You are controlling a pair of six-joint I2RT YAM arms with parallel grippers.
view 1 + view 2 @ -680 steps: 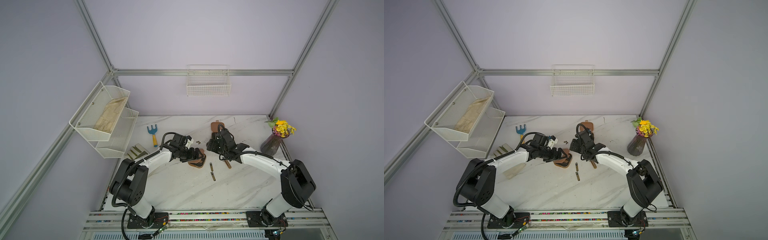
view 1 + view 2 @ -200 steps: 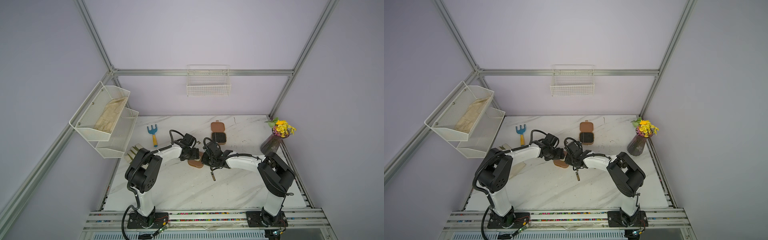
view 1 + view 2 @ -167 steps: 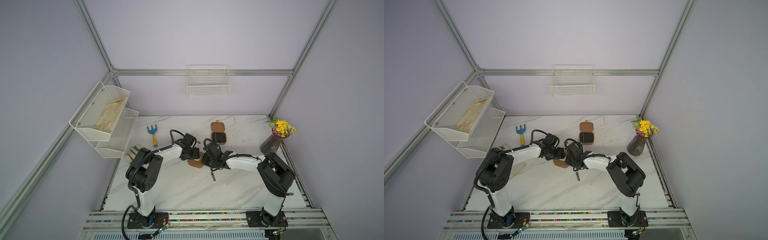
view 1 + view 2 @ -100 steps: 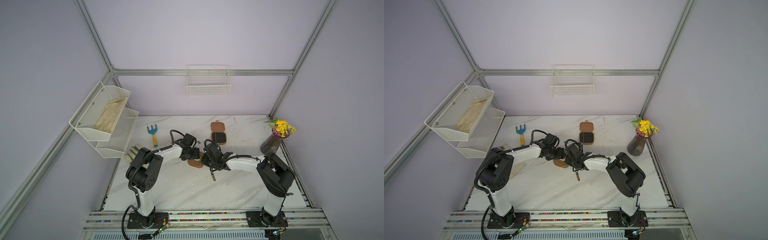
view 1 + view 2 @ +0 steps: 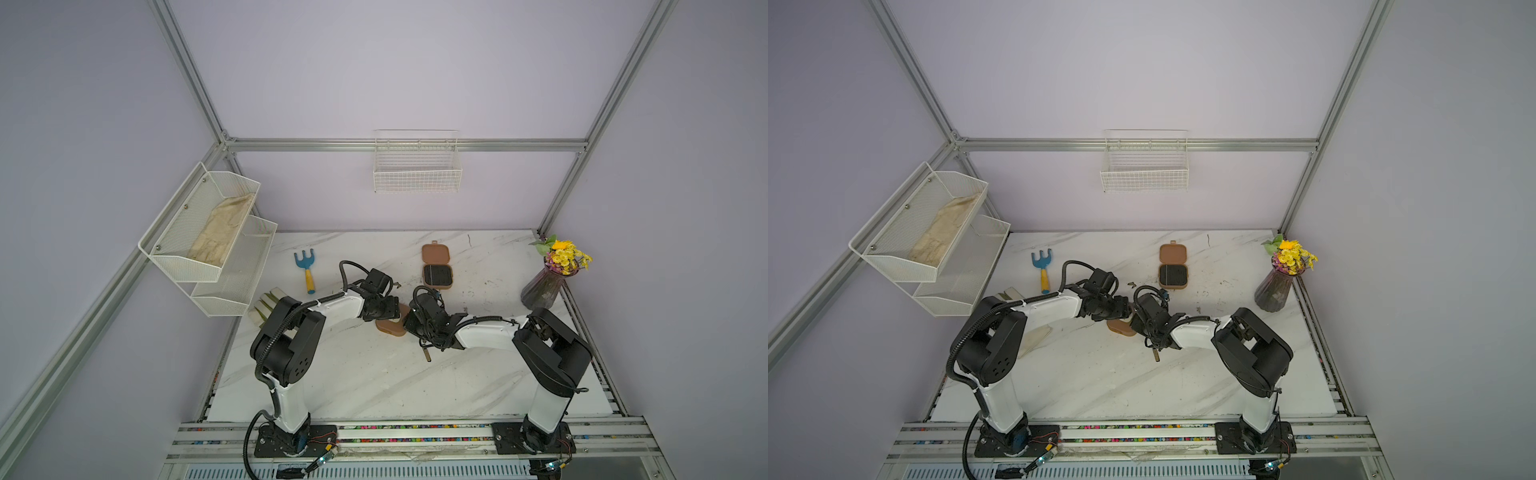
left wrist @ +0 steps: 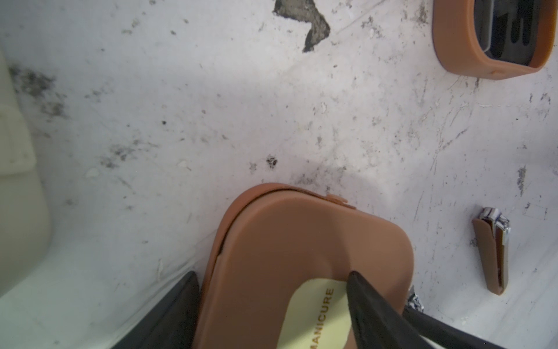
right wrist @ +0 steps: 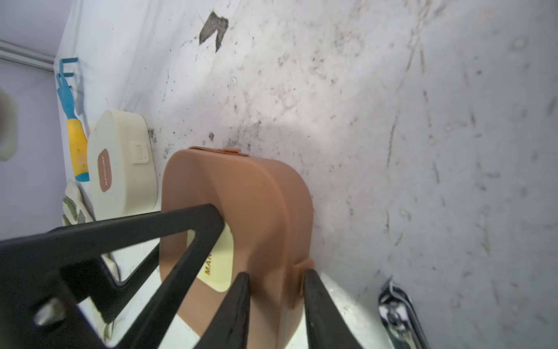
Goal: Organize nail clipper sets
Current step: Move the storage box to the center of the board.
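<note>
Left wrist view showed the closed brown rounded-square plastic case (image 6: 302,256) near the middle of the white marble table (image 6: 211,121). The left claw (image 6: 271,276) was squeezing it. One black finger (image 6: 371,305) pushed down on the lid's pale label, and the other sat against the case's side. In the right wrist view the right claw (image 7: 274,275) pinched the edge of the case, with a little tab between its fingers. So both claws held the same case.

In a top view the open brown case with black lining (image 5: 436,266) lay at about 1 o'clock from the held one, well apart. The blue-and-yellow toy rake (image 5: 306,270) lay at 10 o'clock. A slim metal clipper (image 5: 427,353) poked out at 5 o'clock, just beside the right arm.

A thin dark gap ran along the lid's edge, so I think the lid was not snapped fully shut. If a claw let go too soon, the lid could pop up. The claws were crowded and could bump. If they pulled different ways, the case could slip into the shiny silver clipper (image 7: 398,308) just beside it.

A few seconds before, the right claw was up by the open case, and the held case looked open, dark inside. By now the right arm had come across and the lid was down.
</note>
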